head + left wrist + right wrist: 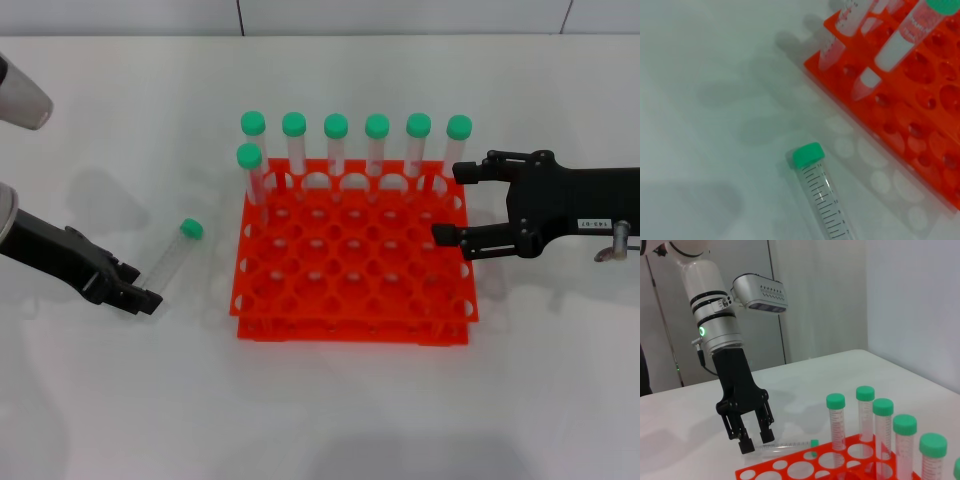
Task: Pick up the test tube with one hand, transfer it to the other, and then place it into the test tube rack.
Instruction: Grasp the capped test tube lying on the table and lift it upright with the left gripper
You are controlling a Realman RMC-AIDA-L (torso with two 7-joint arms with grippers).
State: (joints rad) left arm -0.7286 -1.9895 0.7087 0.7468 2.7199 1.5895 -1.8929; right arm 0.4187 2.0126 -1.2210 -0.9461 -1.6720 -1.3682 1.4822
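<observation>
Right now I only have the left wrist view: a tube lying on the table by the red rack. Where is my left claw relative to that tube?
Observer: The left claw is open at the bottom end of the tube, opposite its green cap, and not closed on it.
Operator: And the right claw?
Observer: The right claw is open and empty, by the right edge of the rack.
Operator: How many are already in the rack?
Observer: Seven standing tubes: six along the back row, and one in the next row at the left end.
</observation>
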